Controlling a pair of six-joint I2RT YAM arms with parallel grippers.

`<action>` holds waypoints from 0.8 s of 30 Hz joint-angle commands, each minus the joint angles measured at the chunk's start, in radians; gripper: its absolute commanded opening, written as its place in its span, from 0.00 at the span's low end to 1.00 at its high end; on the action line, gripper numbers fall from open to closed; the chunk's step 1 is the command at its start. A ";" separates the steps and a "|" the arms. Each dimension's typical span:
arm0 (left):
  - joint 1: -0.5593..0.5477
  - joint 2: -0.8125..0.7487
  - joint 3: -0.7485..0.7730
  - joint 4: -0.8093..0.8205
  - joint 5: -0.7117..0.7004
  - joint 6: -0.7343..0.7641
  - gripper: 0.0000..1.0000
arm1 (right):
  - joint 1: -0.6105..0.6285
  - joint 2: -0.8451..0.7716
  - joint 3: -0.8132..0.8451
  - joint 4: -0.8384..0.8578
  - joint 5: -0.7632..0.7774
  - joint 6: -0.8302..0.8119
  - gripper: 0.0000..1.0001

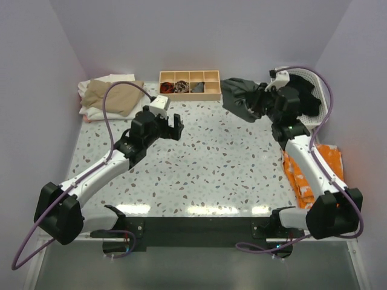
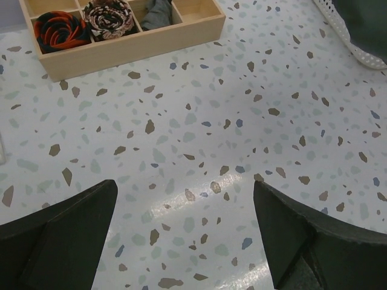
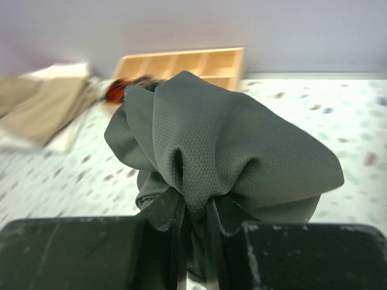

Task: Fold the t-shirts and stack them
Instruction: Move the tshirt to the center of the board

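A dark charcoal-grey t-shirt (image 1: pixel 242 98) hangs bunched at the back right, beside a white basket (image 1: pixel 319 99). My right gripper (image 1: pixel 264 99) is shut on a fold of it; the wrist view shows the cloth (image 3: pixel 224 139) pinched between the fingers (image 3: pixel 181 235) and lifted off the table. A tan t-shirt (image 1: pixel 112 95) lies folded on white shirts (image 1: pixel 97 113) at the back left. My left gripper (image 1: pixel 172 124) is open and empty above the terrazzo table (image 2: pixel 199 121), its fingers (image 2: pixel 302 229) wide apart.
A wooden divided tray (image 1: pixel 189 84) with small rolled fabric bundles (image 2: pixel 109 18) stands at the back middle. Orange patterned cloth (image 1: pixel 317 169) lies at the right edge under the right arm. Lilac walls close in three sides.
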 commanded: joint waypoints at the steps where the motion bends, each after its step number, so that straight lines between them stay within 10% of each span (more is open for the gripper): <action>1: 0.004 -0.051 -0.002 -0.030 -0.033 -0.043 1.00 | 0.103 -0.116 0.000 -0.173 -0.133 -0.026 0.01; 9: 0.003 -0.163 -0.056 -0.101 -0.053 -0.073 1.00 | 0.209 -0.216 -0.208 -0.222 -0.288 0.072 0.13; 10: 0.003 -0.174 -0.068 -0.101 -0.059 -0.074 1.00 | 0.210 -0.191 -0.236 -0.219 -0.320 0.067 0.23; 11: 0.003 -0.180 -0.071 -0.101 -0.064 -0.074 1.00 | 0.212 -0.162 -0.235 -0.237 -0.339 0.049 0.53; 24: 0.003 -0.096 -0.057 -0.097 0.048 -0.027 1.00 | 0.214 -0.243 -0.265 -0.506 0.123 0.018 0.80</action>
